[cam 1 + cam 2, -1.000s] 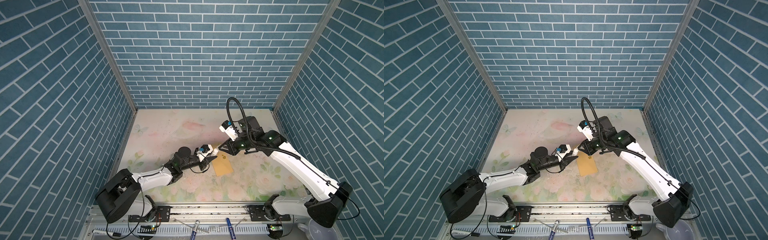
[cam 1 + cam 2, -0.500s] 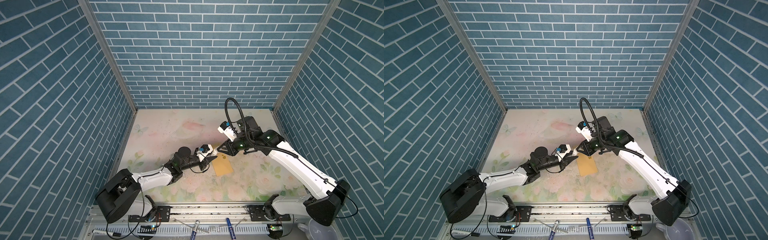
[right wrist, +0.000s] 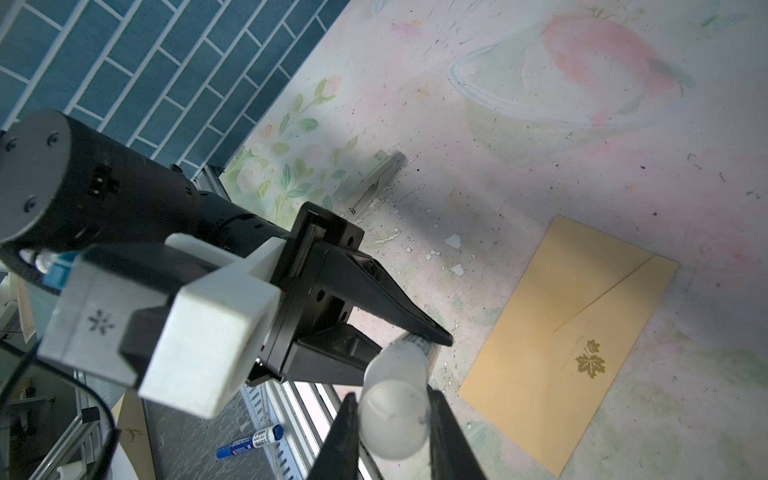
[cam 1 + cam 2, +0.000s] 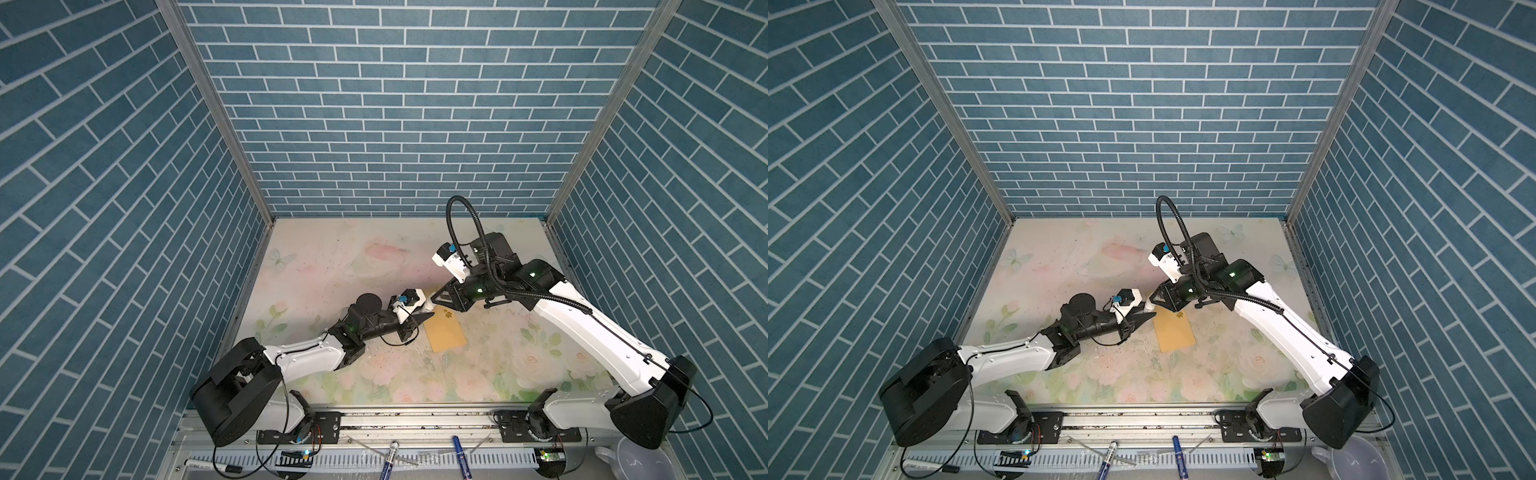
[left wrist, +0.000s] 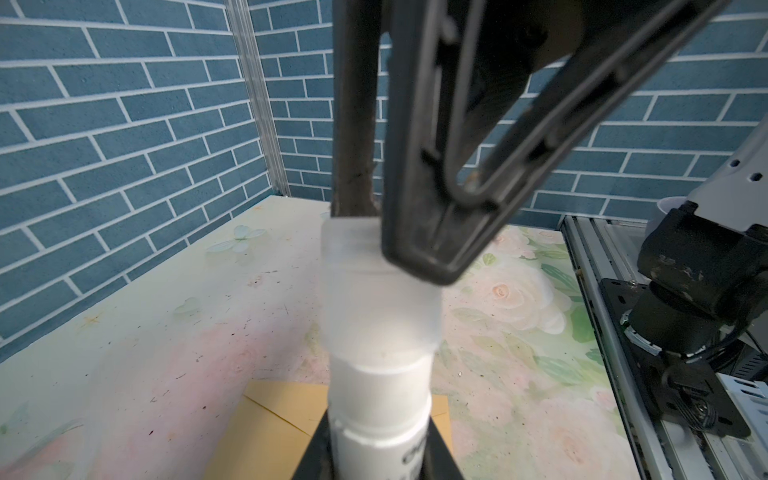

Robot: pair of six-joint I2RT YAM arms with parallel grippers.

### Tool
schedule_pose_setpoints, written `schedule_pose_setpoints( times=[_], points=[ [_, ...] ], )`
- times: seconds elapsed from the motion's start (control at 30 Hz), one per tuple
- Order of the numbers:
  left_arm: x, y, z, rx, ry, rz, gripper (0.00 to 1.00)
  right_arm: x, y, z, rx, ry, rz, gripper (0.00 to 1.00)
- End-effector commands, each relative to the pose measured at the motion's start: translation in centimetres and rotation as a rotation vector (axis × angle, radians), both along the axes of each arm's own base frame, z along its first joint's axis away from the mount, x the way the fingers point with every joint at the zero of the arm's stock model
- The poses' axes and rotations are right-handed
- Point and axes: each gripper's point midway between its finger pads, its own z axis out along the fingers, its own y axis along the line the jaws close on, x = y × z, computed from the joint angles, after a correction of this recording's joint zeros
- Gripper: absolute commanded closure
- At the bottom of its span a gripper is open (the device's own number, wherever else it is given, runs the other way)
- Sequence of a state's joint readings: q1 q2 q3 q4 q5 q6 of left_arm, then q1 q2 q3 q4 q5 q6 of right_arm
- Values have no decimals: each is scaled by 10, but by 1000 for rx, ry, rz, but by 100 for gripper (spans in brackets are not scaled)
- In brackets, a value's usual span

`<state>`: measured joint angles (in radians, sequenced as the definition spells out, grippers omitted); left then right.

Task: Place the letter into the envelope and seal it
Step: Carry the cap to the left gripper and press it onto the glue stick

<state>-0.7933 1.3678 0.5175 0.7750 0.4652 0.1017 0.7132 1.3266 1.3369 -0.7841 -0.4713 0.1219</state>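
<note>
The tan envelope [image 4: 446, 338] [image 4: 1175, 334] lies flat on the floral table, flap folded down and gold emblem up, also seen in the wrist views [image 5: 266, 432] [image 3: 573, 332]. The letter is out of view. Just above the envelope's far left corner, a white glue stick [image 4: 428, 306] [image 4: 1148, 306] [image 5: 380, 374] [image 3: 399, 399] is held from both ends. My left gripper [image 4: 422, 316] [image 4: 1143, 318] [image 5: 380, 461] is shut on its body. My right gripper [image 4: 434, 299] [image 4: 1153, 300] [image 3: 392, 419] is shut on its translucent cap.
A small grey plastic piece [image 3: 370, 183] lies on the table behind the left arm. Two blue markers [image 4: 390, 457] [image 4: 459, 451] rest on the front rail, and a white bowl [image 4: 636, 457] sits off the table's front right corner. Brick walls close three sides.
The right arm has edged slightly to the left. Both grips on the glue stick and the envelope's place look unchanged.
</note>
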Motion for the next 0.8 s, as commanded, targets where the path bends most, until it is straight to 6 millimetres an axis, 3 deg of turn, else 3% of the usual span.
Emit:
schedule_pose_setpoints(
  times=[0.0, 0.3, 0.77],
  points=[
    [0, -3, 24, -58, -47, -13, 100, -16, 6, -14, -31, 16, 83, 96],
    [0, -5, 26, -60, -48, -22, 100, -22, 9, -19, -65, -1, 119, 96],
    [0, -3, 27, -75, -53, -13, 100, -25, 11, -46, -198, -17, 152, 97]
  ],
)
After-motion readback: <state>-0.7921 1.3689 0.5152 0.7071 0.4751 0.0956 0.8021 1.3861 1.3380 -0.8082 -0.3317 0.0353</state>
